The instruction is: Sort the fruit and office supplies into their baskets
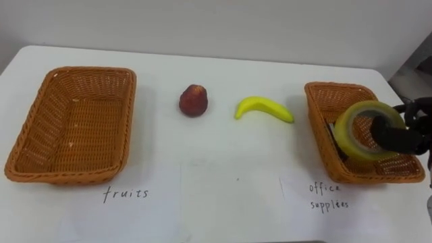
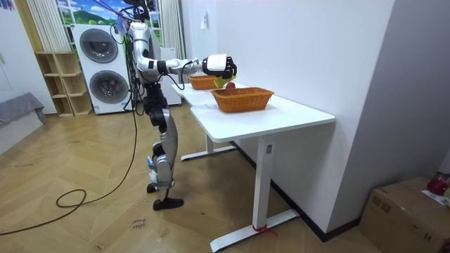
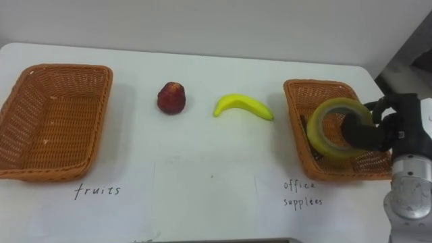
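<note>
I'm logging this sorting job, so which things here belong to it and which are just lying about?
Job: tape roll in the right hand, red fruit, banana, fruits basket, office supplies basket.
Lying about: washing machines, shelf, cardboard box.

Tape roll above the right basket, fruit at mid-frame.
A yellowish tape roll [image 1: 343, 132], tilted on edge, is gripped by the right hand [image 1: 399, 135] over the office-supplies basket [image 1: 334, 86] at right. A red apple [image 1: 194, 100] and a yellow banana [image 1: 263, 108] lie on the table between it and the fruit basket [image 1: 40, 121] at left.
</note>
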Motion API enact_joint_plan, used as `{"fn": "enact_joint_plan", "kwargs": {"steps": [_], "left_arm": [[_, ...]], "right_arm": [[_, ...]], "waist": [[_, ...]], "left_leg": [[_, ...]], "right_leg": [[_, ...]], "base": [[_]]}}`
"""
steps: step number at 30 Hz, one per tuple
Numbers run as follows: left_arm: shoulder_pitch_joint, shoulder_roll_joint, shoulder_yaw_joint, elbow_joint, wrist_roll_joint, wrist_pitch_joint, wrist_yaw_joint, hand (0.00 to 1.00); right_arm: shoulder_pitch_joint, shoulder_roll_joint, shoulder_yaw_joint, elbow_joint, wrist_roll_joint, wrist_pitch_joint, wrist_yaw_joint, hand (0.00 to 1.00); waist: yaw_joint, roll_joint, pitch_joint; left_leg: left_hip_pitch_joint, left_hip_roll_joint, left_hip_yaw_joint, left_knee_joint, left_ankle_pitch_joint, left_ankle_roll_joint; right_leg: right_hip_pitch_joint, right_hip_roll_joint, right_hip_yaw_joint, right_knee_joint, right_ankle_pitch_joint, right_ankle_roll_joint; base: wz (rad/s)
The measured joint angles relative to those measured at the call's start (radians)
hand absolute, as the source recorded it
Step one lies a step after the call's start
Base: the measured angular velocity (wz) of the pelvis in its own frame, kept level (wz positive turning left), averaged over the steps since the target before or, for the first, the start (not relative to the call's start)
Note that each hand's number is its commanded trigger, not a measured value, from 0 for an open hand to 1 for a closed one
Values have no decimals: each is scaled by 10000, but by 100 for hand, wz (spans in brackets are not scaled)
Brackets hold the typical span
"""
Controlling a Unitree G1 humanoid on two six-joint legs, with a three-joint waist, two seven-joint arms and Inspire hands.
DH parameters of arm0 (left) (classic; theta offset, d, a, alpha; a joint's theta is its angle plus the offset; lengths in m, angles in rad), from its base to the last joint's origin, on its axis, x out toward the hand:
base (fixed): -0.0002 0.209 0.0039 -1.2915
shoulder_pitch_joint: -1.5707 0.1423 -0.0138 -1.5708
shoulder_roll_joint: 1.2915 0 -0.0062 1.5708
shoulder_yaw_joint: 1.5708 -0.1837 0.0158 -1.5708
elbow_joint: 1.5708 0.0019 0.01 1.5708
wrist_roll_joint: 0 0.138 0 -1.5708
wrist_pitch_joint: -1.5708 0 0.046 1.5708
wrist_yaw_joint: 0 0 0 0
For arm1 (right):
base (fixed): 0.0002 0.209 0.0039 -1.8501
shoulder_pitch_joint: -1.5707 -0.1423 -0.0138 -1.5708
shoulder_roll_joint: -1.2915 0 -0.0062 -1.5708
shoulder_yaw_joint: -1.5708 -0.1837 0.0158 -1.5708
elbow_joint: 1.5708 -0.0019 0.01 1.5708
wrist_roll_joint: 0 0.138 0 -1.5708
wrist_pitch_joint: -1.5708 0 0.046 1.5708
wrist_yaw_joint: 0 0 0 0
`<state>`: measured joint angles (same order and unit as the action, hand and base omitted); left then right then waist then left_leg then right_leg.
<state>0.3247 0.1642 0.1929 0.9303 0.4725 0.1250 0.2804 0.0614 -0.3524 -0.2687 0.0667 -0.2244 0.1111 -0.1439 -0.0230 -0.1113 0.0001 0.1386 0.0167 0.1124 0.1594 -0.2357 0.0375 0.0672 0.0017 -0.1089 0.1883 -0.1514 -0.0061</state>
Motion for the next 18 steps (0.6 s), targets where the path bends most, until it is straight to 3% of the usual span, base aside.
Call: {"fn": "enact_joint_plan", "kwargs": {"steps": [1, 2, 18], "left_arm": [[1, 0, 0, -24, 0, 0, 0, 0], [0, 0, 1, -65, 0, 0, 0, 0], [44, -1, -1, -75, -3, -1, 19, 0]], "right_arm": [[0, 0, 0, 0, 0, 0, 1, 4], [0, 0, 0, 0, 0, 0, 1, 0], [0, 0, -24, 301, -40, 0, -75, 0]], "waist": [[0, 0, 0], [0, -1, 0], [9, -39, -18]], "left_leg": [[0, 0, 0, 0, 0, 0], [0, 0, 0, 0, 0, 0], [111, 6, 89, -73, 0, 0]], "right_leg": [[0, 0, 0, 0, 0, 0], [0, -1, 1, 0, 0, 0], [49, 8, 43, 15, 5, -4]], "base": [[0], [0], [-1]]}}
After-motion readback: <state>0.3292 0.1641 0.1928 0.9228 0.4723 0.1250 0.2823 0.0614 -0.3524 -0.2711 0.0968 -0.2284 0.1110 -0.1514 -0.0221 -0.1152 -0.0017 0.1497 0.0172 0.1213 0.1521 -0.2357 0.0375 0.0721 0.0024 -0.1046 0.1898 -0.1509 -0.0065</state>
